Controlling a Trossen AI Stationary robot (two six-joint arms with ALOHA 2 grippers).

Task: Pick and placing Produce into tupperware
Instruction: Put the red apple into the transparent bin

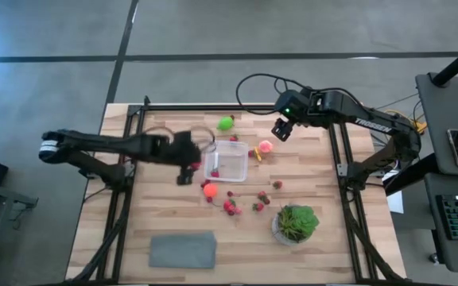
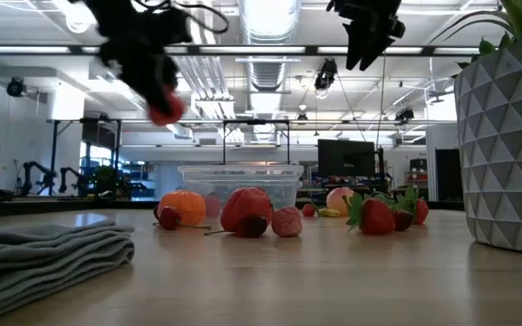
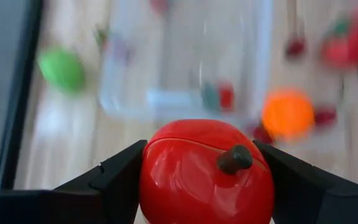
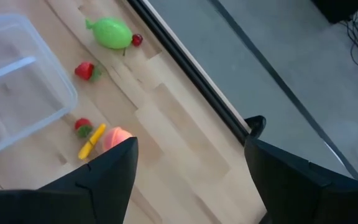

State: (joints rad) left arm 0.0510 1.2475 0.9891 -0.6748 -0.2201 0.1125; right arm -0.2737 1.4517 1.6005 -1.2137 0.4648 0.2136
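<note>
My left gripper [image 1: 188,168] is shut on a red round fruit [image 3: 207,171] with a dark stem, raised above the table just left of the clear tupperware [image 1: 229,160]. A small red piece [image 3: 226,98] lies inside the box. An orange fruit [image 1: 210,190] and several strawberries [image 1: 233,206] lie at the box's near side. A lime-green fruit [image 1: 226,123] lies near the far edge and a pink-peach fruit [image 1: 265,148] right of the box. My right gripper [image 1: 281,130] is open and empty, high above the table's far right. My left gripper pinches the red fruit's two opposite sides [image 3: 149,177] between its two fingers. The stem [image 3: 234,159] faces the wrist camera. The fruit is lifted clear of the table, as the low view [image 2: 164,110] shows.
A leafy green plant in a white faceted pot [image 1: 296,223] stands at the near right. A folded grey cloth [image 1: 183,249] lies at the near edge. A small yellow piece [image 4: 92,142] lies beside the pink-peach fruit. A black frame rail [image 4: 191,74] runs along the far edge.
</note>
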